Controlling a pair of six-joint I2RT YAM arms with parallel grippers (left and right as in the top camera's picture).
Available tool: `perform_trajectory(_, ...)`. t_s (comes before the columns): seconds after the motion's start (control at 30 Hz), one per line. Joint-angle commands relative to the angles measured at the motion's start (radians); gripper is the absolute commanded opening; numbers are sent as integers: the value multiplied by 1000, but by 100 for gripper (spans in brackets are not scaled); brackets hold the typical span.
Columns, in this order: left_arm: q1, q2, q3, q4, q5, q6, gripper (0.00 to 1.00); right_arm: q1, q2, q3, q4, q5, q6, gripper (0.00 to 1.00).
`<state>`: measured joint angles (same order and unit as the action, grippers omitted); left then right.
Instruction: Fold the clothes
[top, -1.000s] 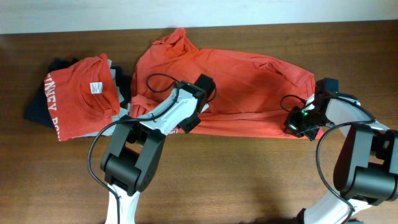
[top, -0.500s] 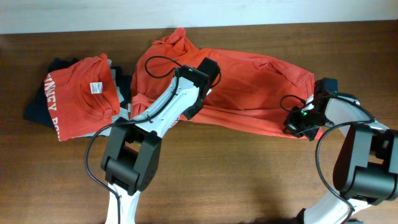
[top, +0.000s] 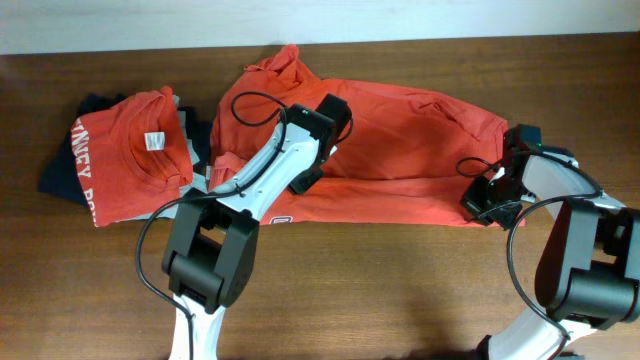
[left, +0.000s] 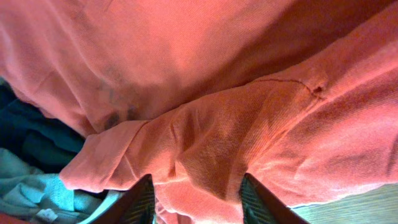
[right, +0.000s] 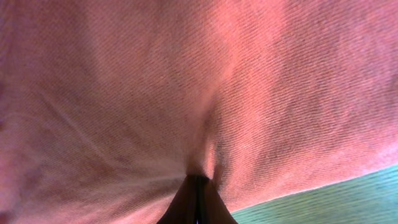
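**Right hand (right: 198, 182) pinching the hem, left hand (left: 196, 182) hovering part-open above the cloth**

Across the wooden worktop (top: 400, 290) an orange-red spread T-shirt (top: 400, 140) is being laid out sideways, with its near hem running along the front and wrinkles gathering toward its left end. The step in hand is being judged as the flattening before the first fold.

At the left a folded T-shirt (top: 125, 165) is being kept on top of a navy garment (top: 60, 178) and a grey-blue garment (top: 192, 165), just beside the spread one. No basket or bin is being shown, so this pile alone is serving as the place for finished pieces.

The shirt's right near corner is being held by the right hand, its fingers closed tight on a tuck of fabric. The left hand is being held above the left half with its fingers partly apart. A hump of cloth is being hovered over there, but nothing is being clamped.

For the next move, the left fingers are being judged to need closing on the hem, so that both corners can be lifted together.

A white neck tag (top: 153, 141) is being shown on the folded T-shirt.
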<state>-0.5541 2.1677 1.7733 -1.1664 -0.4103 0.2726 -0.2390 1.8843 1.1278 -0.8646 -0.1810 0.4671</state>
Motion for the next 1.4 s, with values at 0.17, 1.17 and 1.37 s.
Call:
perform_trajectory(0.17, 2, 11, -9, 3, 138, 6, 49, -3, 39, -32, -19, 182, 14, 4)
perform_trajectory(1.17, 25, 26, -138, 70, 257, 31, 48, -3, 39, -32, -29, 182, 13, 4)
perform_trajectory(1.37, 25, 26, -153, 106, 182, 35, 11, -3, 39, -32, -26, 182, 13, 4)
